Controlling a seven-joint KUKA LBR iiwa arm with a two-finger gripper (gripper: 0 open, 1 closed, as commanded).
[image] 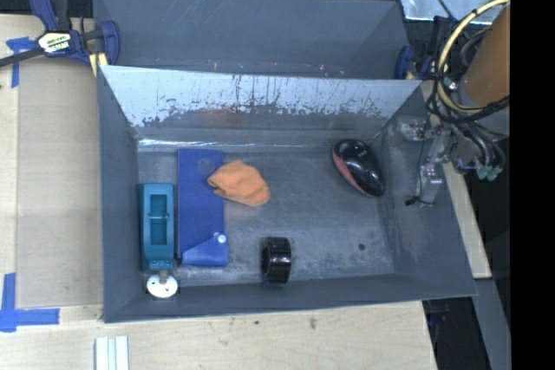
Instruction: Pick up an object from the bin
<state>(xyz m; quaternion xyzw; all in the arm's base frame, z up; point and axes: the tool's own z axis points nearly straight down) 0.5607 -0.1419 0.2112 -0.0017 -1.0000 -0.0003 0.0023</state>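
Grey metal bin (pixel 260 100): over its right wall hangs the end effector (pixel 427 185) (how far open, or holding anything, I cannot tell), near a black-and-red computer mouse (pixel 357 167).

cam: overhead, slight side tilt | whole bin (pixel 329 230) framed | arm (pixel 490 65) enters view-R

Dim even light, pale sheen on bin wall (pixel 260 87)

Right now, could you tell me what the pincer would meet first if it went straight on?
Most likely the bin's sloping right wall, not an object: the pincer hangs over that wall, to the right of the black-and-red mouse. Depth is unclear here.
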